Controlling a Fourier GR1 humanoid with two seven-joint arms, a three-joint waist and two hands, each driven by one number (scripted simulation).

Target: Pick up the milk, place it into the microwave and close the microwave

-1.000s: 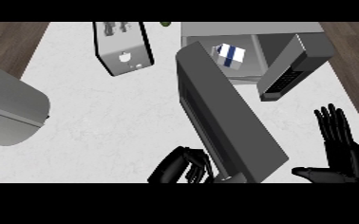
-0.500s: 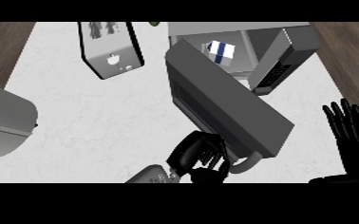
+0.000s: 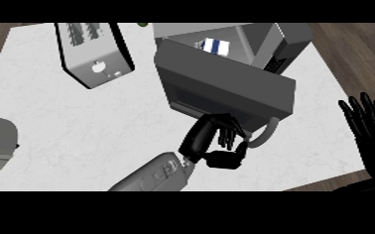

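The milk [image 3: 215, 45] sits inside the microwave [image 3: 282, 44], a small blue-and-white carton showing through the gap above the door's top edge; only its upper part can be seen, the rest is hidden behind the door. The microwave door [image 3: 227, 87] stands partly swung across the opening, a wide dark grey slab that covers most of the cavity, so the interior floor cannot be made out.

The left hand [image 3: 215, 141] is pressed up against the lower edge of the door, next to the curved grey door handle [image 3: 265, 134]. Its fingers lie bent against the door's face and the thumb curls below, but they do not appear to wrap around anything; whether a fingertip touches the handle is hard to tell, as dark hand and dark door blend together. Its grey forearm [image 3: 150, 174] runs off the lower edge.

The right hand [image 3: 360, 121] shows at the right edge, resting with fingers straight and spread, pointing up; part of it is cut off by the edge.

On the white counter [image 3: 66, 114] a toaster [image 3: 92, 52] lies to the left of the microwave, well apart from it. A grey rounded object [image 3: 6, 141] is cut off at the left edge and cannot be identified.
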